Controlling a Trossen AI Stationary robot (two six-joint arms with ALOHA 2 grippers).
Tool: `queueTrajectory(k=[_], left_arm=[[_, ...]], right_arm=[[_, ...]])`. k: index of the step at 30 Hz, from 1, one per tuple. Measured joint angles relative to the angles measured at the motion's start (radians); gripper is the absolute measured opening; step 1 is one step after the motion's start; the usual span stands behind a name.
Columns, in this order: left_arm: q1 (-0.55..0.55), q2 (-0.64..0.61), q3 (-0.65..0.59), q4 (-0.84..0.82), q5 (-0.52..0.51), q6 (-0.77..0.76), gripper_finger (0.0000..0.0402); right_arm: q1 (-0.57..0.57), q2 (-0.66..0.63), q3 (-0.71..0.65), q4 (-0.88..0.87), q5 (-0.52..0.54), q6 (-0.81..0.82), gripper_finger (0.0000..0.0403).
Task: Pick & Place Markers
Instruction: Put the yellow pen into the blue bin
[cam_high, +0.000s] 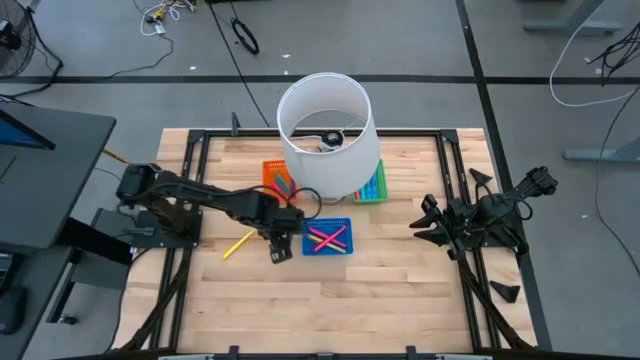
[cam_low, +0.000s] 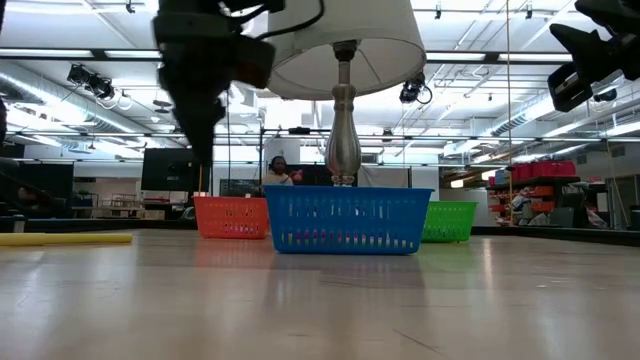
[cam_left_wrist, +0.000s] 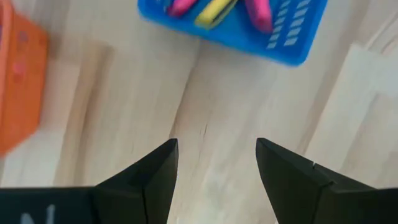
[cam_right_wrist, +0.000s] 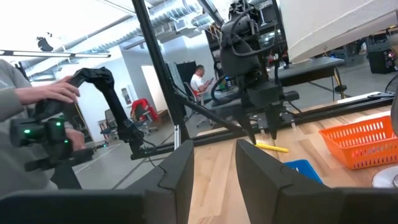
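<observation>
Wooden surface carrying a white lamp. Left gripper, fingers apart and empty, hangs over bare wood between one yellow marker and the blue tray holding pink and yellow markers. Right gripper, fingers slightly apart, waits well away.

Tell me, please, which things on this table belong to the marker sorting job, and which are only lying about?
Belonging to the job:
- yellow marker loose on the table
- pink and yellow markers in the blue tray
- orange tray
- green tray
- left gripper, open and empty, beside the blue tray

Just lying about:
- white lamp
- right gripper, parked at the table's right side
</observation>
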Motion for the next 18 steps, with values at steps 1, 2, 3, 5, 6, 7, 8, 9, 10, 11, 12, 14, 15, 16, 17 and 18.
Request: queueTrajectory(k=[1,2,3,5,6,7,8,9,10,11,12,14,15,16,17,18], left_arm=[[0.002,-0.017,-0.029,0.01,0.001,-0.008,0.0223],[0.005,-0.034,-0.057,0.021,0.002,-0.018,0.0223],[0.007,-0.052,-0.086,0.026,0.004,-0.02,0.0223],[0.015,-0.082,-0.135,0.042,0.015,-0.031,0.0223],[0.02,-0.097,-0.16,0.055,0.025,-0.044,0.0223],[0.025,-0.112,-0.184,0.059,0.033,-0.05,0.0223],[0.031,-0.127,-0.206,0.065,0.038,-0.058,0.0223],[0.036,-0.143,-0.228,0.074,0.042,-0.07,0.0223],[0.041,-0.157,-0.248,0.08,0.045,-0.078,0.0223],[0.047,-0.17,-0.266,0.088,0.046,-0.088,0.0223],[0.052,-0.185,-0.284,0.088,0.046,-0.097,0.0223],[0.066,-0.216,-0.317,0.086,0.046,-0.103,0.0223],[0.072,-0.23,-0.332,0.088,0.045,-0.103,0.0223],[0.08,-0.245,-0.348,0.088,0.045,-0.104,0.0223],[0.087,-0.26,-0.364,0.087,0.045,-0.104,0.0223],[0.094,-0.277,-0.378,0.085,0.045,-0.104,0.0223]], right_arm=[[0.0,0.0,0.0,0.0,0.0,0.0,0.0119],[0.0,0.0,0.0,0.0,0.0,0.0,0.0119],[0.0,0.0,0.0,0.0,0.0,0.0,0.0119],[0.0,0.0,0.0,0.001,0.0,0.0,0.0119],[0.0,0.0,0.0,0.001,0.0,0.0,0.0119],[0.0,0.0,0.0,0.0,0.0,0.0,0.0119],[0.0,0.0,0.0,0.001,0.0,0.0,0.0119],[0.0,0.0,0.0,0.001,0.0,0.0,0.0119],[0.0,0.0,0.0,0.001,0.0,0.0,0.0119],[0.0,0.0,0.0,0.0,0.0,0.0,0.0119],[0.0,0.0,0.0,0.0,0.0,0.0,0.0119],[0.0,0.0,0.0,0.0,0.0,0.0,0.0119],[0.0,0.0,0.0,0.001,0.0,0.0,0.0119],[0.0,0.0,0.0,0.001,0.0,0.0,0.0119],[0.0,0.0,0.0,0.0,0.0,0.0,0.0119],[0.0,0.0,0.0,0.0,0.0,0.0,0.0119]])
